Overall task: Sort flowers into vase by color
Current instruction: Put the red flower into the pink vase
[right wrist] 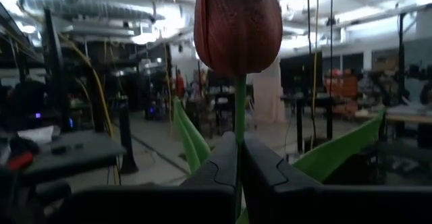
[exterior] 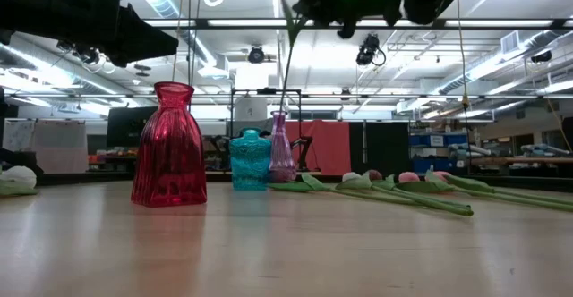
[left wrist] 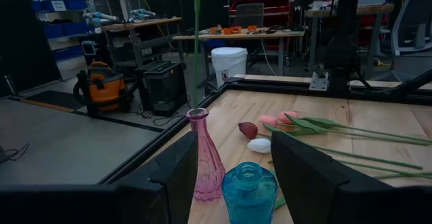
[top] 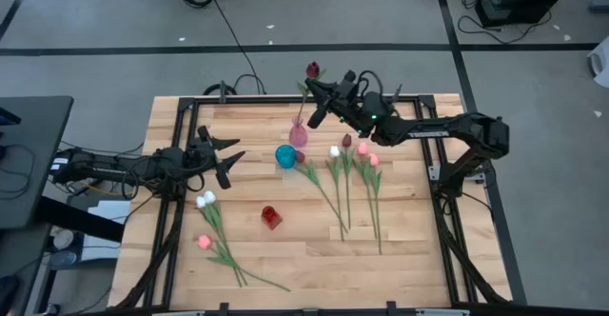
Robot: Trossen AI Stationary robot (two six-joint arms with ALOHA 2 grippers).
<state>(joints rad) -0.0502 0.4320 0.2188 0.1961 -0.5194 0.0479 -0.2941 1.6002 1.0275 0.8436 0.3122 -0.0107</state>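
Observation:
My right gripper (right wrist: 239,158) is shut on a dark maroon flower (right wrist: 237,25) above the table's far middle (top: 314,89). Its long stem (exterior: 288,64) runs down to the mouth of the slim pink vase (left wrist: 204,158). A round blue vase (top: 285,156) stands beside the pink one, and a red vase (exterior: 175,145) stands nearer the front. Pink, white and maroon flowers (top: 354,178) lie flat at centre right, and more flowers (top: 217,235) lie at the near left. My left gripper (top: 233,157) waits open left of the vases. My right gripper pinches the maroon flower's stem (right wrist: 239,109) just below the head, between its two shut fingers. The fingers come roughly level from the table's right side and lie across the stem. The flower stands upright, head up, and its lower stem end (left wrist: 197,96) reaches the pink vase's mouth.
Black frame rails (top: 181,116) run along the table's edges. Bare wood lies at the near middle (top: 314,268) between the two groups of lying flowers. Cables and equipment sit on the floor beyond the far edge.

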